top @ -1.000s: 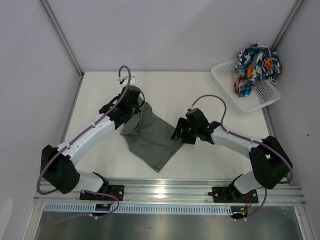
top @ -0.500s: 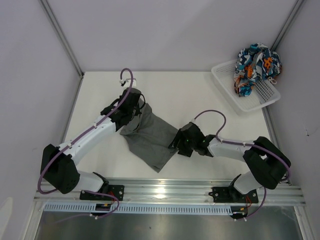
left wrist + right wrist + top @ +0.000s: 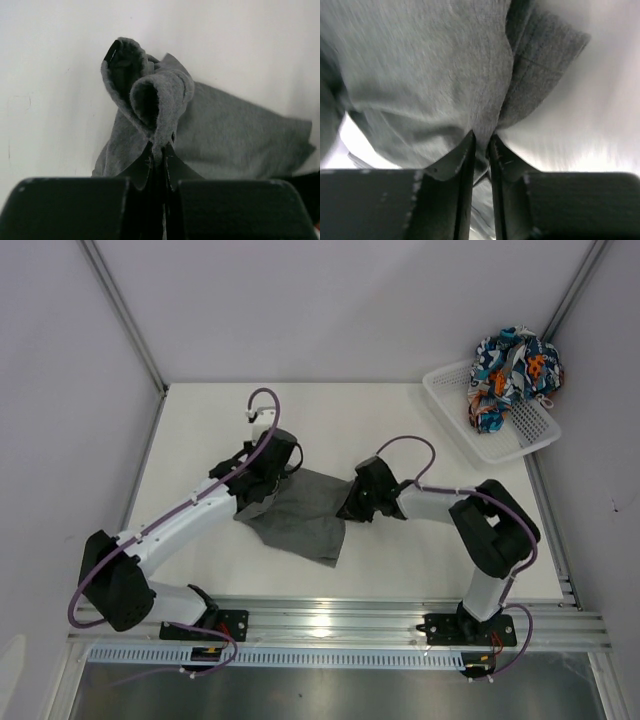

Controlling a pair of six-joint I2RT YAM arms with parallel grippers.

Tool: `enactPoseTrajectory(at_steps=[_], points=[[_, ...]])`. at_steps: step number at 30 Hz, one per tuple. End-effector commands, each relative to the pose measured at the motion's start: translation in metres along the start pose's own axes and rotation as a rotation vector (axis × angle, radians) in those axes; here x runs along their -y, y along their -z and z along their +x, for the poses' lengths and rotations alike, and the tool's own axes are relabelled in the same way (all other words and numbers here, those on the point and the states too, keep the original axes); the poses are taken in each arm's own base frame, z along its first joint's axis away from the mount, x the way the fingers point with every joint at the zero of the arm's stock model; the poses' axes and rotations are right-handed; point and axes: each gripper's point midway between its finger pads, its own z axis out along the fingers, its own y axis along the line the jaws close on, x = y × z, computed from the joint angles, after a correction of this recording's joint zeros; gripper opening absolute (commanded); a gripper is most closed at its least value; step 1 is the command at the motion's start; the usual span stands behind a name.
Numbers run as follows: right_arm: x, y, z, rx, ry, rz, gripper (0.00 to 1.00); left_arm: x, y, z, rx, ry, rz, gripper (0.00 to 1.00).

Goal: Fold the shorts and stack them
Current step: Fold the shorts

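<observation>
Presently, the left fingers (image 3: pixel 137 169) and right fingers (image 3: pixel 453 162) each pinched the grey shorts (image 3: pixel 300 518) mid-fold; the next move required laying them flat.

The grey shorts (image 3: pixel 420 75) look blurred in the right wrist view, cut off at its top and left edges; the right claw (image 3: pixel 481 147) hides their pinched edge.

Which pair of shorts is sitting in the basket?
The patterned shorts, bunched in the white basket; the grey shorts lie out on the table.

Plain grey shorts (image 3: pixel 300 520), multicoloured patterned shorts (image 3: pixel 512 365), white basket (image 3: pixel 505 445)
</observation>
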Motion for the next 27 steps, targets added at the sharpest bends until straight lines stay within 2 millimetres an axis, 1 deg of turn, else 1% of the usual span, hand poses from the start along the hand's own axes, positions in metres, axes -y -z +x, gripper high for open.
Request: enactPoseTrajectory(at_steps=[1,2,3,4,5,6,7,8,9,10,11,12,14,15,16,17,18,19,20,21,22,27], points=[[-0.007,-0.010,-0.013,-0.063,0.142,0.036,0.19,0.004,0.017,-0.015,0.061,0.013,-0.048,0.04],[-0.012,-0.013,-0.016,-0.066,0.174,0.028,0.19,0.010,0.019,-0.013,0.067,-0.004,-0.044,0.04],[-0.026,-0.014,-0.024,-0.063,0.188,0.001,0.19,0.014,0.018,-0.012,0.070,-0.016,-0.049,0.03],[-0.024,-0.017,-0.024,-0.074,0.191,0.017,0.19,0.017,0.018,-0.010,0.071,-0.029,-0.052,0.03],[-0.022,-0.024,-0.024,-0.084,0.201,0.026,0.19,0.024,0.022,-0.009,0.077,-0.036,-0.042,0.04],[-0.030,-0.025,-0.030,-0.075,0.208,0.010,0.19,0.025,0.019,-0.005,0.071,-0.057,-0.065,0.03],[-0.030,-0.026,-0.030,-0.083,0.208,0.012,0.19,0.026,0.018,-0.001,0.061,-0.075,-0.078,0.03],[-0.030,-0.029,-0.030,-0.087,0.208,0.009,0.19,0.032,0.019,-0.003,0.066,-0.084,-0.075,0.03],[-0.033,-0.030,-0.030,-0.089,0.210,0.002,0.19,0.031,0.018,-0.002,0.070,-0.099,-0.097,0.03],[-0.032,-0.030,-0.029,-0.093,0.209,0.003,0.18,0.034,0.013,0.006,0.051,-0.139,-0.115,0.03],[-0.033,-0.031,-0.028,-0.095,0.211,0.003,0.19,0.038,0.013,-0.001,0.061,-0.136,-0.121,0.03],[-0.033,-0.031,-0.026,-0.097,0.213,0.007,0.19,0.037,0.011,0.000,0.060,-0.150,-0.141,0.03],[-0.032,-0.029,-0.025,-0.095,0.218,0.011,0.19,0.048,0.008,0.002,0.053,-0.179,-0.146,0.03],[-0.030,-0.028,-0.025,-0.096,0.221,0.021,0.19,0.054,0.008,-0.001,0.063,-0.181,-0.145,0.03],[-0.028,-0.027,-0.025,-0.095,0.223,0.032,0.19,0.060,0.006,0.005,0.063,-0.216,-0.160,0.03],[-0.024,-0.026,-0.028,-0.078,0.228,0.054,0.20,0.060,0.005,0.009,0.054,-0.243,-0.176,0.03],[-0.021,-0.021,-0.030,-0.071,0.235,0.073,0.22,0.067,0.007,0.003,0.066,-0.239,-0.176,0.03],[-0.016,-0.019,-0.033,-0.059,0.249,0.094,0.22,0.071,0.003,0.010,0.061,-0.271,-0.194,0.03],[-0.010,-0.016,-0.040,-0.027,0.256,0.127,0.23,0.074,0.002,0.013,0.058,-0.283,-0.198,0.03],[-0.009,-0.010,-0.043,-0.017,0.263,0.139,0.24,0.078,0.002,0.011,0.059,-0.286,-0.199,0.03],[-0.005,-0.008,-0.045,-0.009,0.275,0.152,0.25,0.081,0.002,0.014,0.057,-0.296,-0.196,0.03],[0.016,0.002,-0.055,0.027,0.291,0.228,0.28,0.091,-0.005,0.027,0.037,-0.311,-0.184,0.03]])
